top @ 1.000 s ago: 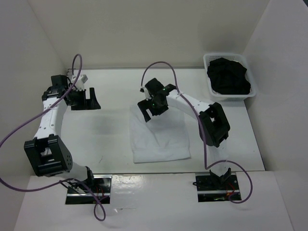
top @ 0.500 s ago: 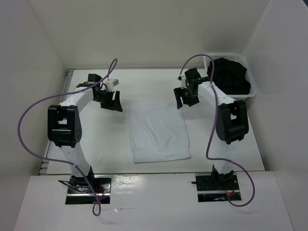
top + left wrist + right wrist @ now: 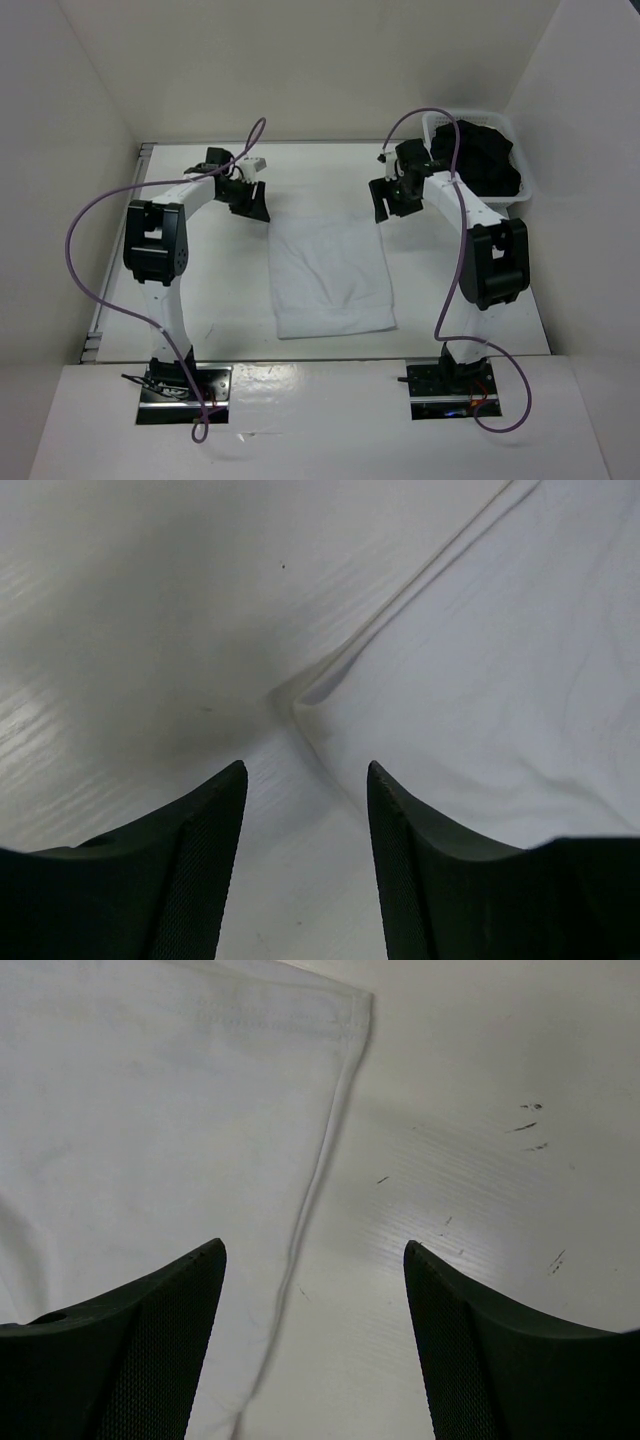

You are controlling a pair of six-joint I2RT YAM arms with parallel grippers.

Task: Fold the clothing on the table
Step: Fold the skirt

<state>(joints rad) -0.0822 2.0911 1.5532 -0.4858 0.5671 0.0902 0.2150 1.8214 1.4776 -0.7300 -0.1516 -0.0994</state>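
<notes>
The white clothing point(image 3: 330, 275) lies flat in the middle of the table point(image 3: 200, 270), a smooth rectangle with a few wrinkles. My left gripper point(image 3: 254, 203) is low at its far left corner, open; in the left wrist view the corner of the clothing point(image 3: 500, 680) lies just ahead of the left gripper point(image 3: 305, 770), and bare table shows between the fingers. My right gripper point(image 3: 384, 201) is at the far right corner, open. In the right wrist view the right gripper point(image 3: 312, 1250) straddles the hemmed side edge of the clothing point(image 3: 150, 1110).
A white basket point(image 3: 526, 186) holding a black bundle point(image 3: 478, 155) stands at the back right, close behind the right arm. A thin metal rail point(image 3: 112, 270) runs along the table's left edge. White walls enclose the back and sides.
The left arm swung in from the far left to the clothing's far left corner. The right arm left the clothing's middle for its far right corner. Both grippers narrowed somewhat.
</notes>
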